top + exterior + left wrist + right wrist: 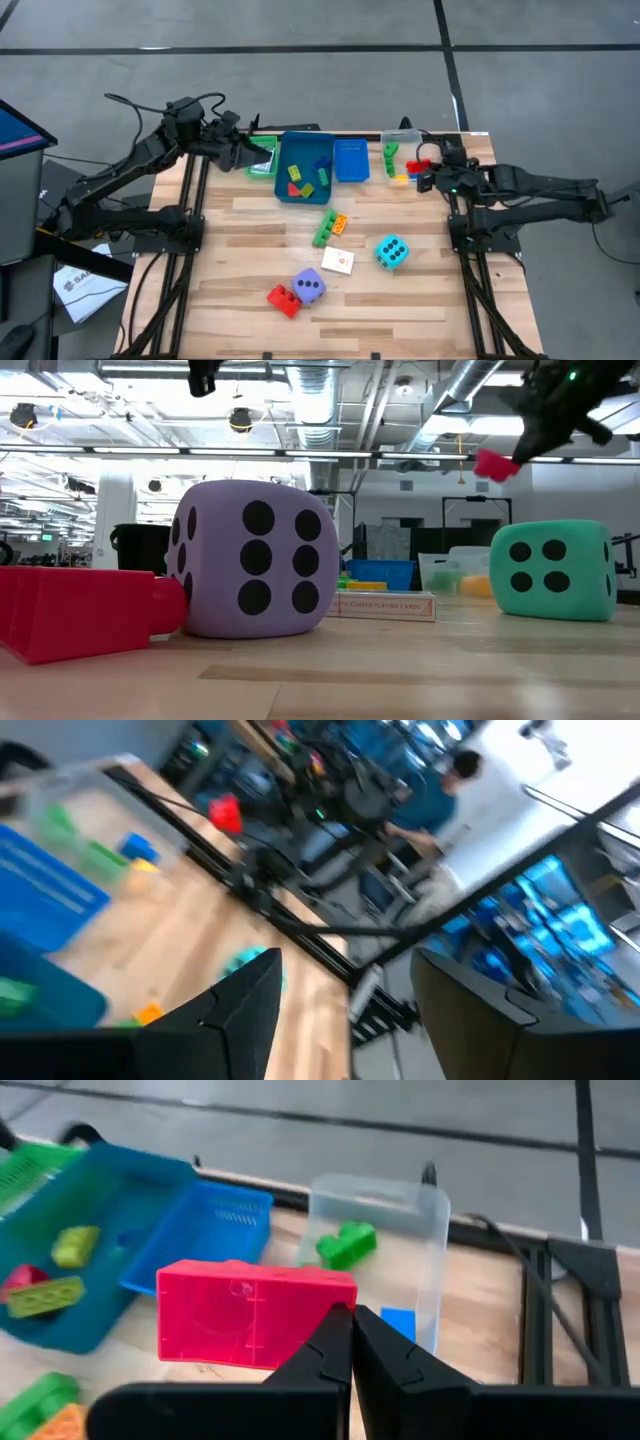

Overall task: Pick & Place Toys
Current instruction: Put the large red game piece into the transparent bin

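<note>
My right gripper [425, 172] is shut on a red brick [255, 1325], high above the table beside the clear tray [400, 150]. That tray holds green, blue and yellow bricks. My left gripper [345, 970] hangs open and holds nothing at the far left, over the green tray [262, 160]. Loose on the wood lie a green and an orange brick [328, 226], a white card [338, 261], a teal dice [391, 252], a purple dice [309, 287] and another red brick [283, 298]. My right gripper pinches the red brick between its two fingers at one end [332, 1308], near a corner. The fingers slant down from the table's right side. The rest of the brick sticks out sideways past the fingertips. In the low view the brick [495, 465] hangs well clear of the table.
A deep blue tray [303, 168] with several bricks and a shallow blue tray [350, 160] stand side by side along the far edge, between the green and clear trays. Black frame rails run along both table sides. A person sits beyond the table [450, 780].
</note>
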Tool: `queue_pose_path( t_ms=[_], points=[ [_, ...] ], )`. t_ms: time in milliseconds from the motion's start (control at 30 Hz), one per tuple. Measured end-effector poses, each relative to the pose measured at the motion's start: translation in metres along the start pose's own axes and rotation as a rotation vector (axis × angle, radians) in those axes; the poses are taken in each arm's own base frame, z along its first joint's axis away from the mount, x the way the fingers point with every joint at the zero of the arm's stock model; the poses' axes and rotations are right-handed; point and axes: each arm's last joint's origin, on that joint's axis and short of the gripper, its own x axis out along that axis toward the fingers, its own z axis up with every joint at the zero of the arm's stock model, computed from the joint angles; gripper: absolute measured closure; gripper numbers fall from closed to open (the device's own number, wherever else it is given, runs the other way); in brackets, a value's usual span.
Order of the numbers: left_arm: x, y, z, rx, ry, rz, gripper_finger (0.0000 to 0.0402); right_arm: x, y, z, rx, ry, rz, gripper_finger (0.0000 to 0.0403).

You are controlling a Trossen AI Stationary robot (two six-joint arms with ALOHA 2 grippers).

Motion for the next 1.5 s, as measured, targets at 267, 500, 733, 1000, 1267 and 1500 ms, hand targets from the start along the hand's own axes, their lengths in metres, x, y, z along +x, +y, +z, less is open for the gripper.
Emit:
queue_pose_path(
  t_ms=[267, 500, 733, 1000, 1267, 1500],
  points=[
    [0.003, 0.0, 0.0, 0.002, -0.079, 0.103, 0.0186, 0.037, -0.012, -0.009, -0.003, 0.098, -0.065, 0.0403],
    [0.009, -0.007, -0.005, 0.035, -0.057, 0.074, 0.0191, 0.055, -0.026, 0.003, 0.049, 0.155, -0.025, 0.0403],
    [0.013, -0.011, -0.008, 0.048, -0.122, 0.165, 0.019, 0.08, -0.037, 0.014, 0.124, 0.23, 0.004, 0.0401],
    [0.015, -0.013, -0.009, 0.05, -0.139, 0.188, 0.0194, 0.11, -0.033, 0.015, 0.139, 0.299, 0.011, 0.0398],
    [0.015, -0.013, -0.009, 0.05, -0.139, 0.189, 0.0194, 0.118, -0.025, 0.022, 0.132, 0.225, 0.06, 0.036],
    [0.015, -0.013, -0.009, 0.053, -0.138, 0.189, 0.0193, 0.113, -0.024, 0.023, 0.142, 0.228, 0.12, 0.0268]
  ],
)
